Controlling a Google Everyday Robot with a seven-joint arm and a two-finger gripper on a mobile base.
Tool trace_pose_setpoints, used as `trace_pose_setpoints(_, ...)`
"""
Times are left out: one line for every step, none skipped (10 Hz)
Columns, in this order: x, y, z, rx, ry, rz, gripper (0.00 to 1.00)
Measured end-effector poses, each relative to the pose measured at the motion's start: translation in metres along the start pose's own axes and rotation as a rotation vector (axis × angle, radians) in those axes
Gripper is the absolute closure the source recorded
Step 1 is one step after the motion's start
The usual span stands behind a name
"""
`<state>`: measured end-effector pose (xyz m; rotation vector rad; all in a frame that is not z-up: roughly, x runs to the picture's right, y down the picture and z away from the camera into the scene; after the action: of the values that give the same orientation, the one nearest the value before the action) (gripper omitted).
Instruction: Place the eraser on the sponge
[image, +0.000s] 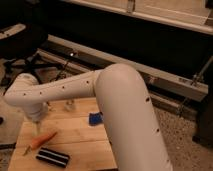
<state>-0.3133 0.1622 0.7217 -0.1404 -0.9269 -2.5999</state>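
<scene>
The eraser (52, 157), a long black block with pale stripes, lies near the front left edge of the wooden table (75, 137). The sponge (94, 118), a small bright blue block, sits near the table's middle with its right side hidden behind my white arm. My gripper (37, 125) hangs from the arm's wrist over the left part of the table. It is above the table, just behind the orange carrot, and well to the left of the sponge. Nothing shows in its grasp.
An orange carrot (42, 140) lies between the gripper and the eraser. A small pale object (69, 105) stands near the table's back edge. My bulky white arm (125, 115) covers the table's right side. An office chair base (25, 65) stands at the back left.
</scene>
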Motion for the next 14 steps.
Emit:
trace_pose_setpoints(0.000,-0.001,0.000,0.001,-0.002,-0.001,0.20)
trace_pose_setpoints(-0.002,-0.004,0.000,0.005,-0.010,-0.004,0.20)
trace_pose_setpoints(-0.003,-0.012,0.000,0.011,-0.026,-0.007,0.20)
trace_pose_setpoints(-0.006,-0.020,-0.001,0.012,-0.051,-0.009,0.20)
trace_pose_setpoints(-0.011,-0.027,-0.002,0.016,-0.082,-0.003,0.20)
trace_pose_setpoints(-0.016,-0.035,-0.002,0.021,-0.110,0.005,0.20)
trace_pose_setpoints(-0.019,-0.041,-0.002,0.024,-0.123,0.012,0.20)
trace_pose_setpoints(-0.021,-0.051,0.000,0.030,-0.136,0.021,0.20)
trace_pose_setpoints(-0.022,-0.064,0.005,0.042,-0.139,0.032,0.20)
trace_pose_setpoints(-0.020,-0.084,0.014,0.063,-0.128,0.044,0.20)
trace_pose_setpoints(-0.019,-0.095,0.019,0.076,-0.121,0.051,0.20)
trace_pose_setpoints(-0.017,-0.111,0.026,0.089,-0.114,0.056,0.20)
trace_pose_setpoints(-0.018,-0.123,0.033,0.095,-0.114,0.066,0.20)
trace_pose_setpoints(-0.024,-0.132,0.042,0.091,-0.128,0.083,0.20)
